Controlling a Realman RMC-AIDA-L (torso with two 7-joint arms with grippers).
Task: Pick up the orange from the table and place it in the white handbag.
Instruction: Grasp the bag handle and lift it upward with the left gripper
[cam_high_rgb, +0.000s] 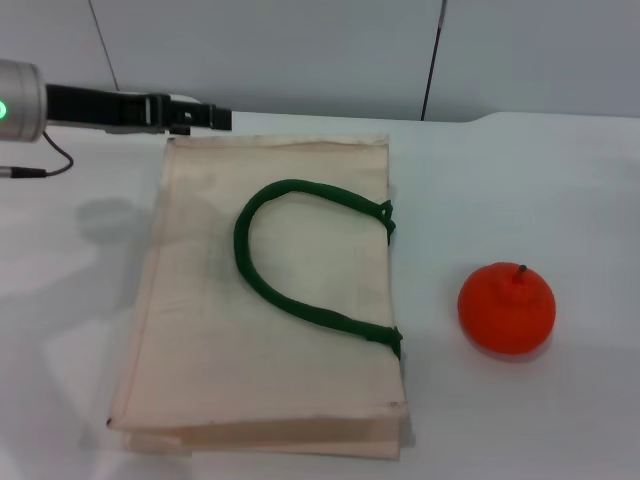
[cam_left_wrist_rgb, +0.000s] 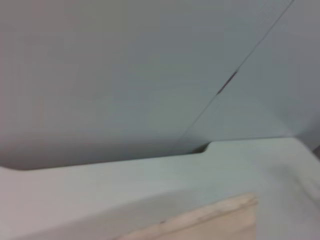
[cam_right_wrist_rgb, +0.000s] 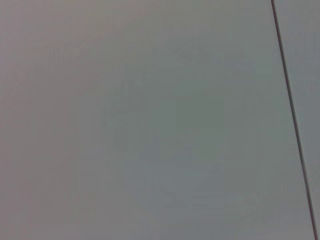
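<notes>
Lying flat nearest me, the cream cloth handbag (cam_high_rgb: 270, 300); my left end effector (cam_high_rgb: 205, 117), grip unreadable, is hovering by its far corner, the glossy round orange (cam_high_rgb: 506, 307) sitting well apart on the white counter (cam_high_rgb: 560, 190).

Light is even, bright and diffuse from above. The arm (cam_high_rgb: 100, 108) throws a faint shadow on the table (cam_high_rgb: 520, 190) at far left; the orange (cam_high_rgb: 506, 308) has a soft sheen. Both wrist views are blurred, dim grey.
</notes>
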